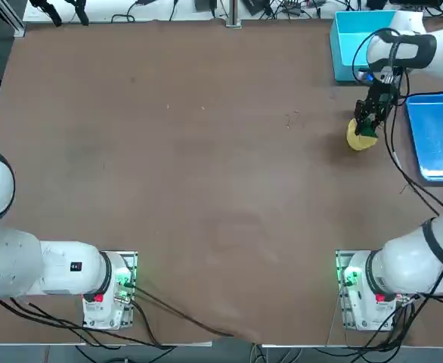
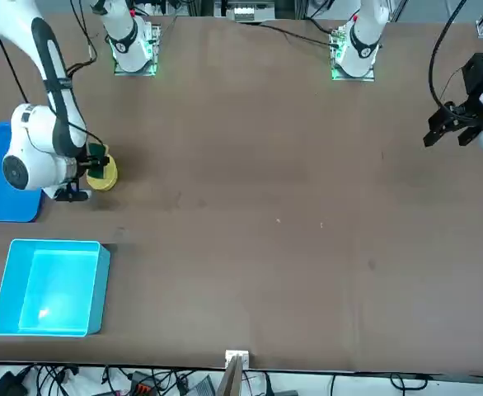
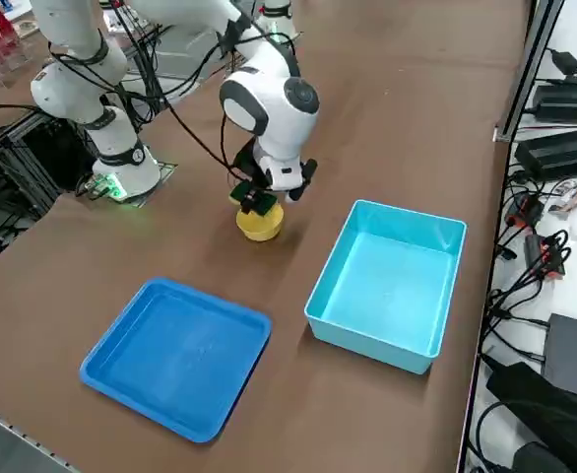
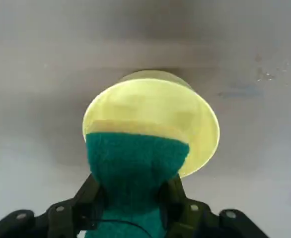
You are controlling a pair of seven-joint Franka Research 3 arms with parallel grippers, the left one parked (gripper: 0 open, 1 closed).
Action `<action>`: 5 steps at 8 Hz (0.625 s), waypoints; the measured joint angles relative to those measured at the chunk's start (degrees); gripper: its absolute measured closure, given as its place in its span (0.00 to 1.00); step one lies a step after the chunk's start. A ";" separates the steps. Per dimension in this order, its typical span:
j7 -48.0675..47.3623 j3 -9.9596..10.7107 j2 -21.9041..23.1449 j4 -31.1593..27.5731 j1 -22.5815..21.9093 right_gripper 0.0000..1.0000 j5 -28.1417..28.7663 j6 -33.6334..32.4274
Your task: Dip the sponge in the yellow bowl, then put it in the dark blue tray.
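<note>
Dip stage. The right gripper [image 4: 130, 210], fingers clamped on the sponge [image 4: 135, 168], hangs directly over the yellow bowl [image 4: 153, 116], the sponge's end at the rim (whether it touches the bowl's floor cannot be told). Placement remains: the dark blue tray [image 3: 175, 355] lies just beside the bowl, bare. The bowl's contents cannot be made out.

Green-topped sponge [image 4: 135, 168] hangs over yellow bowl [image 4: 155, 116]; dark blue tray [image 3: 175, 355] nearby.
</note>
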State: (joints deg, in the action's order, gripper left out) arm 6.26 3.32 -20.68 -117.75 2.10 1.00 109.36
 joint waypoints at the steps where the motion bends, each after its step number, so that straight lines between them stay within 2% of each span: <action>1: 0.00 -0.03 -0.67 0.04 0.01 0.41 0.00 0.26; 5: 0.00 -0.04 -1.97 0.61 0.54 0.41 0.00 0.57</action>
State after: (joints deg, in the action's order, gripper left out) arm 6.26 3.28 -22.65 -117.14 2.63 1.00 109.93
